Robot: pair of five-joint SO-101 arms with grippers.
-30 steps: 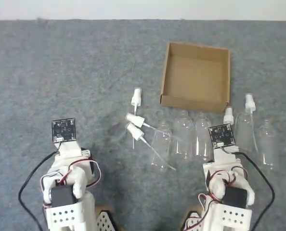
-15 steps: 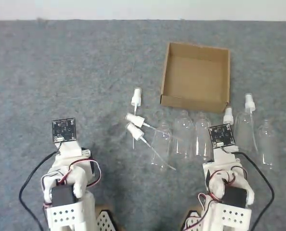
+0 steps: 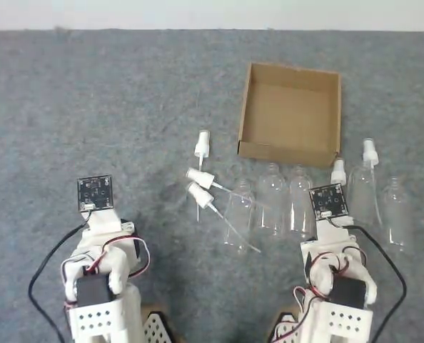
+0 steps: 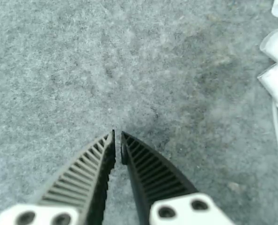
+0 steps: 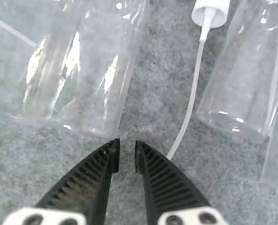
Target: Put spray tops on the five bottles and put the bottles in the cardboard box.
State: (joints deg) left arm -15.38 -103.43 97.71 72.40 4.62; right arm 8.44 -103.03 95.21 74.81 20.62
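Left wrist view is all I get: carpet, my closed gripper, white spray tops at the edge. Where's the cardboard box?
Observer: In the high view the cardboard box sits at the table's far side, open, with no bottles inside.
Operator: Bottles?
Observer: Five clear bottles lie in a row on the near side of it.
Operator: Right gripper?
Observer: The right gripper holds nothing; its tips are close to one bottle's base.

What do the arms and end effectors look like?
The left arm and right arm: white plastic, black motors, looping black cables, a square black circuit board at each wrist. The left end effector and right end effector: black ribbed fingers, white bases.
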